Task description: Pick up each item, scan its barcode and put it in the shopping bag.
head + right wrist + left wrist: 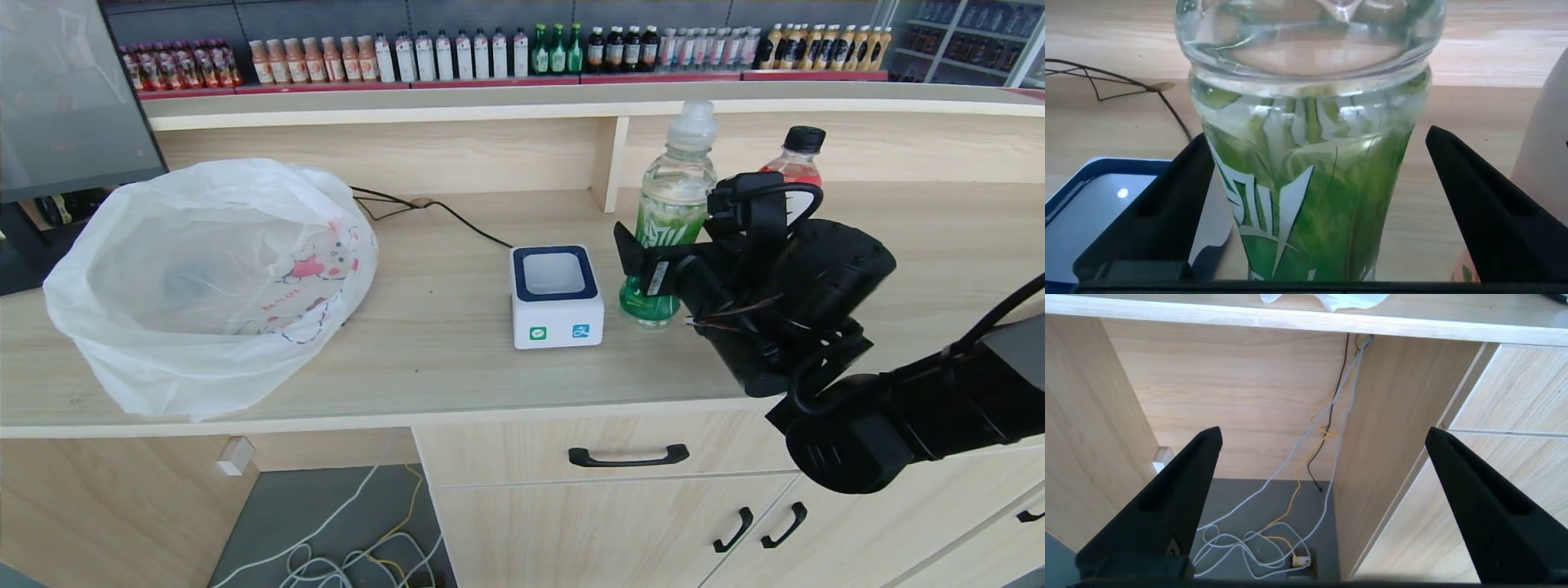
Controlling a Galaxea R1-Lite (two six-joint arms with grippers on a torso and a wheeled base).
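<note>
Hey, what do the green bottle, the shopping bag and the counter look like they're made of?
The green bottle: clear glossy plastic, likely; see-through with glints. The shopping bag: thin translucent white plastic film, crinkled and slumped. The counter: pale matte wood grain; solid wood or laminate, can't tell.

Counter (457, 343), bag (212, 278), scanner (557, 296), green bottle (671, 214), red bottle (798, 159)
</note>
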